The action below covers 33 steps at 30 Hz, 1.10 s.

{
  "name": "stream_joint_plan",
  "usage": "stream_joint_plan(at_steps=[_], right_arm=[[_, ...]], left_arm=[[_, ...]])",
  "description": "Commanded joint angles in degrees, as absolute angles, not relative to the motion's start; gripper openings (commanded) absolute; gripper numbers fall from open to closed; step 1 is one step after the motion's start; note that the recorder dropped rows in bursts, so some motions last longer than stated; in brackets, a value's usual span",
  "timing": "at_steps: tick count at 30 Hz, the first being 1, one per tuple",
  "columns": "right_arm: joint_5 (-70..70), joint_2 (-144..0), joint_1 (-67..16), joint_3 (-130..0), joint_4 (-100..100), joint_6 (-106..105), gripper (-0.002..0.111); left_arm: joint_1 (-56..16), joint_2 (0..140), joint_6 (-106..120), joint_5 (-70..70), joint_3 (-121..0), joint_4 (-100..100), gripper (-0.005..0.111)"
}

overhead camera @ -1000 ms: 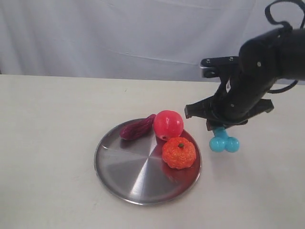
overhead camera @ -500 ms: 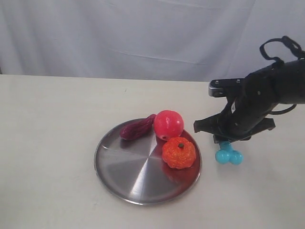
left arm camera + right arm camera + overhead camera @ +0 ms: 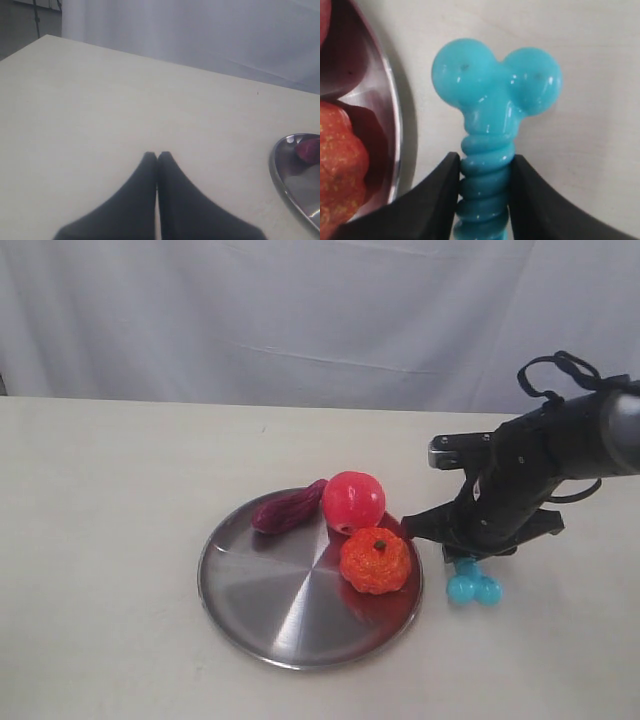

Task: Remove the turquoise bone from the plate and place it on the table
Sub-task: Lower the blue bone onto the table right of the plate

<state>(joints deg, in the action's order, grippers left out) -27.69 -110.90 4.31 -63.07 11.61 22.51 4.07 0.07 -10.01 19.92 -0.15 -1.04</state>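
Observation:
The turquoise bone hangs knob-down just right of the plate, at or just above the table. My right gripper is shut on its ribbed shaft. In the right wrist view the bone points its two knobs at the cream tabletop, both black fingers pressed to the ribs, and the right gripper sits beside the plate's rim. The left gripper is shut with nothing in it, above bare table, the plate off to one side.
On the steel plate lie an orange pumpkin toy, a red ball and a dark red ribbed toy. A grey-white cloth backdrop closes off the far edge of the table.
My right gripper has carried the bone downward and a little toward the plate, from hanging above the table to at or near its surface. The toys on the plate have not moved.

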Motion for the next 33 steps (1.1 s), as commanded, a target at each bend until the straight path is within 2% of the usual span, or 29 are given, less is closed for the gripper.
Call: stream_joint_plan(at_steps=[1,33], right_arm=[[-26.42,-111.72,4.57,-62.96,12.36,22.67,0.000],[-28.93,-111.74,4.57,-62.96,11.93,23.30,0.000]], left_arm=[[3.77,0.00,-10.12,19.62,0.00,-1.23,0.000],[3.77,0.00,-10.12,19.62,0.00,-1.23,0.000]])
